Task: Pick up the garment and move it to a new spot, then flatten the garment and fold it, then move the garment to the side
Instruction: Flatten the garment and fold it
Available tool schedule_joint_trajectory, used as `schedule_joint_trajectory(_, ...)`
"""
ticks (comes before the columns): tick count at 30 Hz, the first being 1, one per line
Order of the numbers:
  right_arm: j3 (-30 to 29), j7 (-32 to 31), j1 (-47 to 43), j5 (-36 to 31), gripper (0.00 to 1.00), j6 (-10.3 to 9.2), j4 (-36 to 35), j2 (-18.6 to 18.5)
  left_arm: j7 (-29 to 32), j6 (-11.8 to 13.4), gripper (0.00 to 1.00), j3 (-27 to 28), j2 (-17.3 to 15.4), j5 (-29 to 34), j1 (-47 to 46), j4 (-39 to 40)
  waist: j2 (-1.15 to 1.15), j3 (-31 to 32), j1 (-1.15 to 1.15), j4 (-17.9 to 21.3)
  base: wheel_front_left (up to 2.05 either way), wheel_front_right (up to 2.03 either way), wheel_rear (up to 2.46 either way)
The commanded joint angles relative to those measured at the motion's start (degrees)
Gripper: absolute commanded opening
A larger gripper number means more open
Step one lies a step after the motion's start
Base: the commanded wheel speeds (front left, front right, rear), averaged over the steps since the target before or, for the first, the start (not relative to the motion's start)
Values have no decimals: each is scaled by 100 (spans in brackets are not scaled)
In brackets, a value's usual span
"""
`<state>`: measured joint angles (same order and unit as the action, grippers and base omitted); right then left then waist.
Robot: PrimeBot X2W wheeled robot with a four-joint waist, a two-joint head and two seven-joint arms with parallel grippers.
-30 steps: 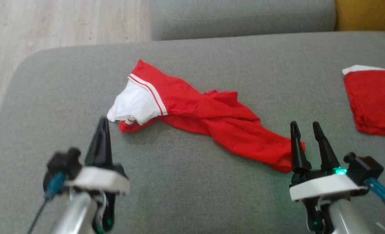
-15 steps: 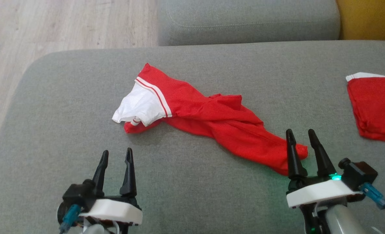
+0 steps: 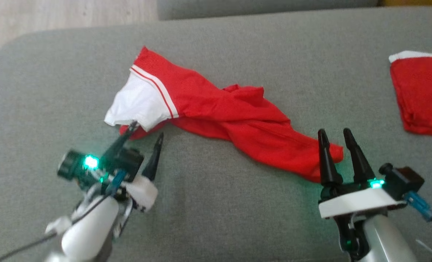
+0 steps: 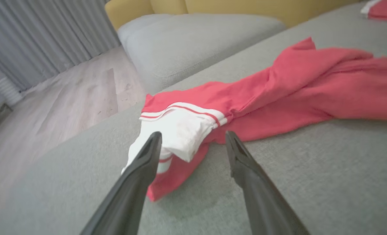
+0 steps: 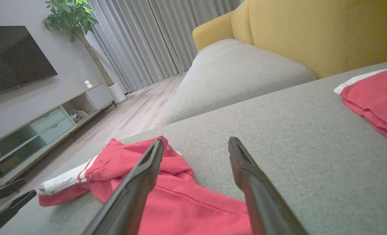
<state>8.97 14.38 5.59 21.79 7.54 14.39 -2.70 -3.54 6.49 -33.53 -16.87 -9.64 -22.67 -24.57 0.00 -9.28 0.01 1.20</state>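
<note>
Reaching for a crumpled garment (image 3: 230, 120), the left gripper (image 3: 146, 131) stands wide open and empty, its tips at the white, stripe-trimmed left end. The right gripper (image 3: 334, 131), equally open and empty, sits at the red tail on the near right. The garment lies twisted across the middle of a grey cushion (image 3: 216, 218). This looks like the first pick-up: each gripper should next close on its end. The cloth appears thin and limp, the cushion coarsely woven.

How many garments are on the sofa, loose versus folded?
Loose garment: 1
Folded garment: 1
Total: 2
</note>
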Motion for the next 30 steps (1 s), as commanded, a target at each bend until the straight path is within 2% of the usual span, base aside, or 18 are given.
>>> schedule_joint_trajectory(1, 146, 62, 221, 21, 100, -5, -193, -18, 68, -18, 100, 129, -199, 136, -388, 72, 0, -191, -1, 84, 0, 0, 0)
schedule_joint_trajectory(4, 161, 62, 307, 21, 100, -5, -184, -18, 266, -104, 100, -95, -293, 456, -785, -158, 0, -341, -1, 141, 0, 0, 0)
schedule_joint_trajectory(7, 163, 62, 363, 38, 100, -5, -182, -18, 384, -62, 100, -150, -340, 600, -1020, -356, 0, -419, -1, 186, 0, 0, 0)
schedule_joint_trajectory(12, 157, 62, 388, 61, 100, -5, -170, -18, 379, 72, 100, -139, -386, 678, -1194, -556, 0, -457, -1, 226, 0, 0, 0)
schedule_joint_trajectory(19, 144, 62, 445, 106, 100, -5, -171, -18, 390, 42, 100, -208, -402, 681, -1314, -687, 0, -490, -1, 224, 0, 0, 0)
schedule_joint_trajectory(20, 148, 62, 450, 106, 100, -5, -170, -18, 358, 39, 91, -211, -393, 672, -1337, -681, 0, -492, -1, 221, 0, 0, 0)
schedule_joint_trajectory(21, 152, 62, 452, 103, 100, -5, -167, -18, 337, 38, 78, -220, -388, 672, -1356, -679, 0, -490, -1, 218, 0, 0, 0)
schedule_joint_trajectory(22, 157, 62, 451, 100, 100, -5, -162, -18, 319, 35, 55, -229, -380, 667, -1372, -679, 0, -486, -1, 215, 0, 0, 0)
schedule_joint_trajectory(23, 157, 62, 451, 100, 100, -5, -162, -18, 319, 35, 55, -229, -380, 667, -1372, -679, 0, -486, -1, 215, 0, 0, 0)
schedule_joint_trajectory(25, 169, 62, 447, 92, 100, -5, -143, -18, 281, 30, 26, -238, -363, 646, -1394, -675, 0, -472, -1, 213, 0, 0, 0)
schedule_joint_trajectory(26, 178, 62, 439, 90, 100, -5, -121, -18, 249, 28, 0, -250, -356, 633, -1411, -665, 0, -451, -1, 211, 0, 0, 0)
schedule_joint_trajectory(30, 193, 62, 432, 94, 100, -5, -89, -18, 201, 11, 0, -252, -355, 587, -1423, -633, 0, -408, -1, 214, 0, 0, 0)
